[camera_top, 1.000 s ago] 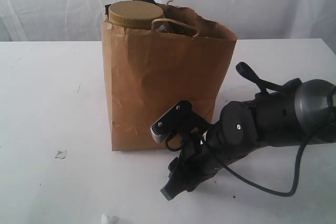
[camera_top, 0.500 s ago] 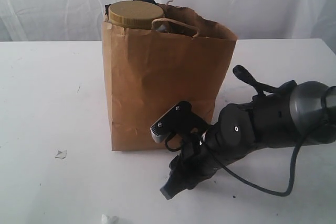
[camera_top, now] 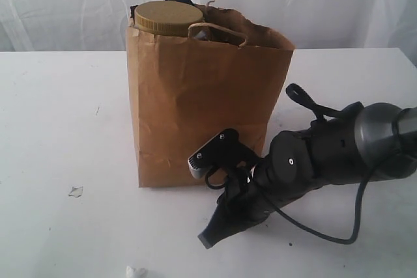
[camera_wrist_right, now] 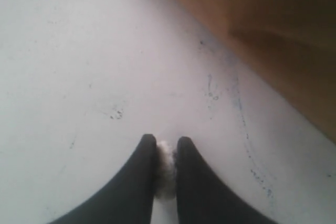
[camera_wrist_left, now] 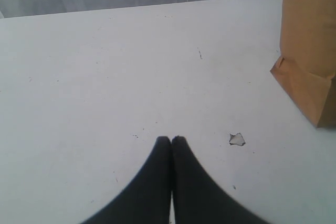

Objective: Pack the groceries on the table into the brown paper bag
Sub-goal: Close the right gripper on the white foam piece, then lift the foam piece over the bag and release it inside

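The brown paper bag [camera_top: 202, 109] stands upright on the table [camera_top: 58, 128]. The olive lid of the big jar [camera_top: 168, 16] pokes out of its top beside the loop handles. The other groceries are mostly hidden. My right gripper [camera_top: 207, 239] lies low on the table in front of the bag's right corner. In the right wrist view this gripper [camera_wrist_right: 166, 141] is shut on a small white crumpled scrap [camera_wrist_right: 165, 174], with the bag's wall [camera_wrist_right: 273, 35] close beyond. My left gripper [camera_wrist_left: 171, 140] is shut and empty over bare table, and does not show in the exterior view.
A small white scrap [camera_top: 75, 191] lies on the table left of the bag, and shows as the scrap [camera_wrist_left: 237, 139] near my left fingertips. Another scrap [camera_top: 135, 271] sits at the front edge. The bag's corner [camera_wrist_left: 310, 51] stands off to one side of the left gripper. White curtains hang behind.
The right jaws have closed from half open onto the white scrap. The right arm has settled slightly lower. The bag and the left gripper have not moved.
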Robot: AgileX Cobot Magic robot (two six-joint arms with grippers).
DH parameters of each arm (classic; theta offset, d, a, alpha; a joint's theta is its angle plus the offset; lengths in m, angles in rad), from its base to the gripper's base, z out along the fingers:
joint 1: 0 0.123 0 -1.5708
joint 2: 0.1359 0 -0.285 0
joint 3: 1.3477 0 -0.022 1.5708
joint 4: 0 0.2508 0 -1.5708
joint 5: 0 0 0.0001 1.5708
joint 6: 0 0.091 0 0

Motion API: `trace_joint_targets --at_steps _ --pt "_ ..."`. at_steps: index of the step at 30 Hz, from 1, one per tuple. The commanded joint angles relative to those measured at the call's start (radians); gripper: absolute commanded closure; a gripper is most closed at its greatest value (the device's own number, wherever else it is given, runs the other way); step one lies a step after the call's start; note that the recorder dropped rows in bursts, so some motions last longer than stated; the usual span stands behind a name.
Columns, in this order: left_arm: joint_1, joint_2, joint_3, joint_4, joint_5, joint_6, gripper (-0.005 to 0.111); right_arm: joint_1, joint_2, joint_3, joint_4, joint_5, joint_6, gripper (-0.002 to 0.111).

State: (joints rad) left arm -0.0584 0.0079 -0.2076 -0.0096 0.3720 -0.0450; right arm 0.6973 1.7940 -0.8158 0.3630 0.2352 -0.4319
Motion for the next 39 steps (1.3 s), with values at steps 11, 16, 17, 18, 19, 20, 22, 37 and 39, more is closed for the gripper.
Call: trace_joint_targets --at_steps 11,16,17,18,19,20,22,37,39 --pt "-0.007 -0.008 0.002 -0.008 -0.004 -0.002 0.107 0.000 -0.377 0.003 0.003 0.486 0.081 0.101" --pt "-0.007 -0.008 0.002 -0.008 -0.004 -0.002 0.107 0.000 -0.618 -0.028 0.009 0.518 0.081 0.101" --pt "-0.007 -0.008 0.002 -0.008 -0.004 -0.002 0.107 0.000 -0.669 -0.045 0.011 0.499 0.081 0.101" --pt "-0.007 -0.008 0.002 -0.008 -0.004 -0.002 0.107 0.000 -0.716 -0.062 0.019 0.467 0.078 0.101" --pt "-0.007 -0.008 0.002 -0.008 -0.004 -0.002 0.107 0.000 -0.750 -0.074 0.030 0.431 0.069 0.102" --pt "-0.007 -0.008 0.002 -0.008 -0.004 -0.002 0.107 0.000 -0.788 -0.087 0.043 0.368 0.069 0.102" --pt "-0.007 -0.008 0.002 -0.008 -0.004 -0.002 0.107 0.000 -0.847 -0.099 0.047 0.225 0.069 0.101" --pt "-0.007 -0.008 0.002 -0.008 -0.004 -0.002 0.107 0.000 -0.435 -0.258 0.034 -0.508 0.121 0.101" --pt "-0.007 -0.008 0.002 -0.008 -0.004 -0.002 0.107 0.000 -0.354 -0.290 0.026 -0.505 0.119 0.101"
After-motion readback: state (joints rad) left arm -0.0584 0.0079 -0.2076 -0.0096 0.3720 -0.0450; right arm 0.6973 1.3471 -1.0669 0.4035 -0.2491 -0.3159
